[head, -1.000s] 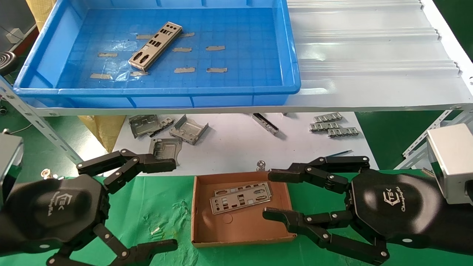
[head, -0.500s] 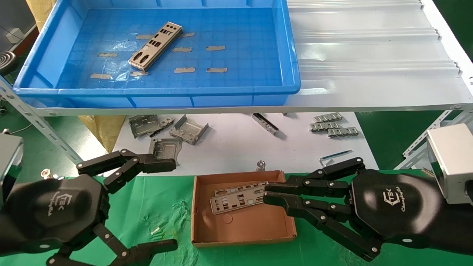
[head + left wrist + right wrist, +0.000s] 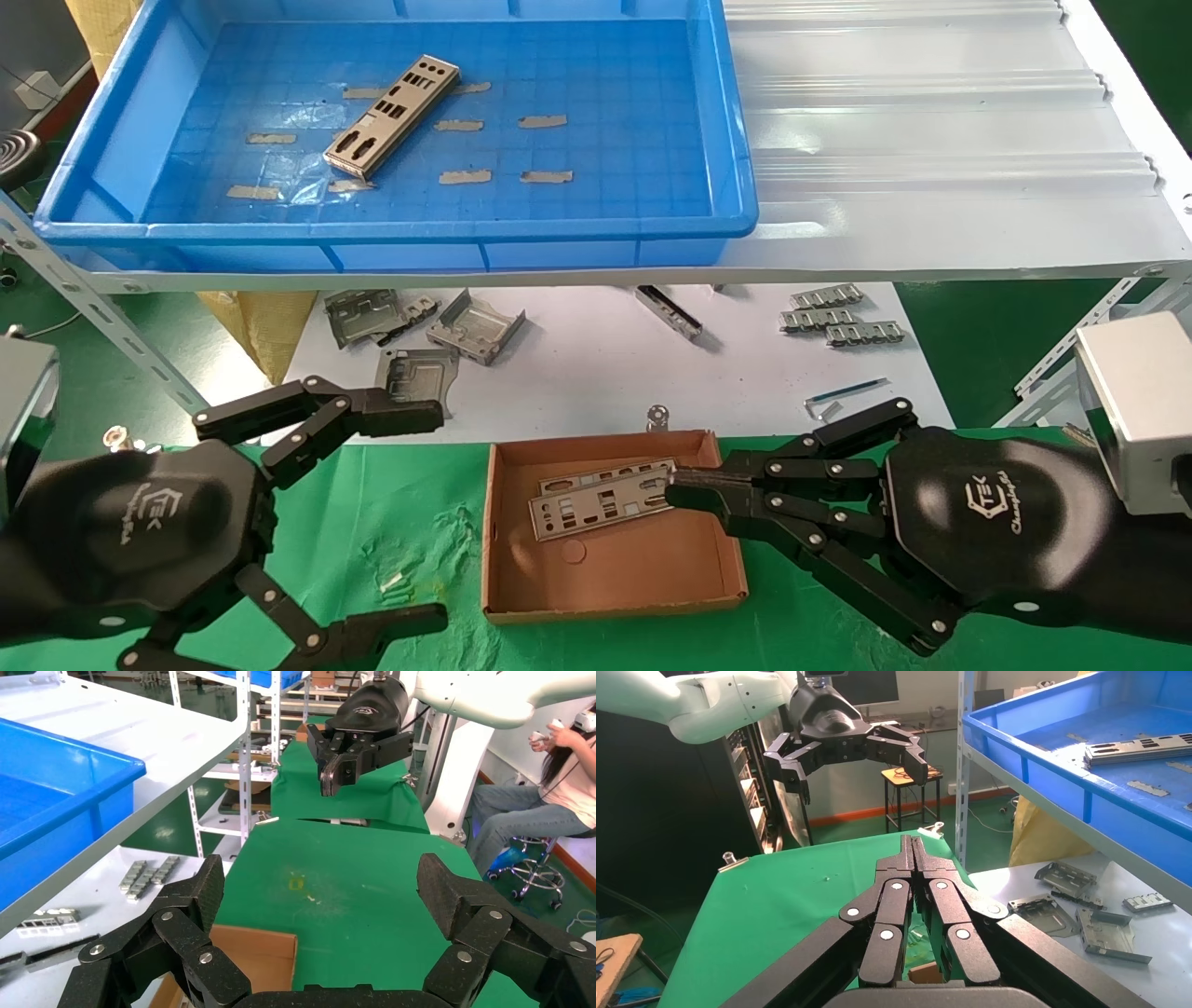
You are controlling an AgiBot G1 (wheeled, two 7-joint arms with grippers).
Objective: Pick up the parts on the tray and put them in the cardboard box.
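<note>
**Mia:** Over the cardboard box [image 3: 615,568], at its right wall, the right gripper [image 3: 672,492] has its fingers pressed together. Look at the wrist view, the two black fingers [image 3: 904,857] touch at the tips.

**Ben:** Is it pinching a plate?

**Mia:** I don't think so. The tips sit right at the end of the parts in the box [image 3: 605,501], but I see nothing between them (the tips do cover that end a bit, so it is hard to be sure).

**Ben:** How many plates are in the box?

**Mia:** Two, I think, one lying partly on the other. One more plate [image 3: 391,116] lies in the blue tray [image 3: 391,226], up on the shelf, well apart from both grippers.

**Ben:** So the job is more than half done?

**Mia:** That's my guess. One plate is left to fetch.

**Ben:** And the left gripper [image 3: 424,517]?

**Mia:** It hangs low beside the box with its fingers spread wide, holding nothing.

**Ben:** Anything we can't see?

**Mia:** The far edge of the tray is cut off. Both arms run out of the head view too.
</note>
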